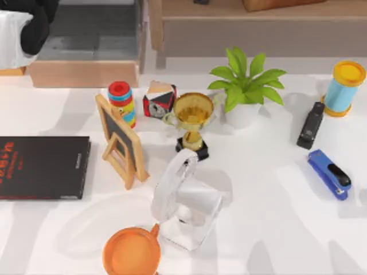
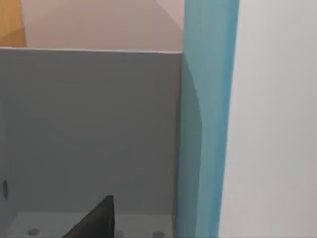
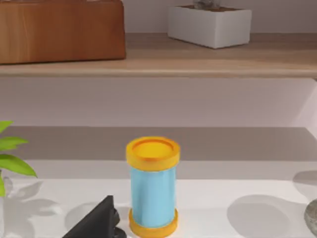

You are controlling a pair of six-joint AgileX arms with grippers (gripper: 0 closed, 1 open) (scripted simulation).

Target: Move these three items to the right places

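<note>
The left arm (image 1: 28,26) sits up at the far left corner of the table (image 1: 275,217), dark and bulky over the grey box there; whether its fingers are apart or together I cannot tell; the left wrist view has a grey wall (image 2: 89,129) and a blue upright panel (image 2: 205,119) close in front. Out on the table: a black book (image 1: 43,167) flat at the left edge; a small chalkboard easel (image 1: 121,140) standing just right of it; a red-topped striped spool (image 1: 121,102) and a cube (image 1: 159,100) behind the easel; a gold trophy (image 1: 192,117) upright near the middle, a potted plant (image 1: 245,89) beside it. At the front edge an orange cup (image 1: 132,252) touches a white desk fan (image 1: 183,200). Towards the right edge, a black stapler (image 1: 311,125), a blue stapler (image 1: 329,173), and a blue canister with yellow caps (image 1: 343,89) upright at the far right corner; the right wrist view faces that canister (image 3: 152,186), a shelf (image 3: 198,62) behind it.
</note>
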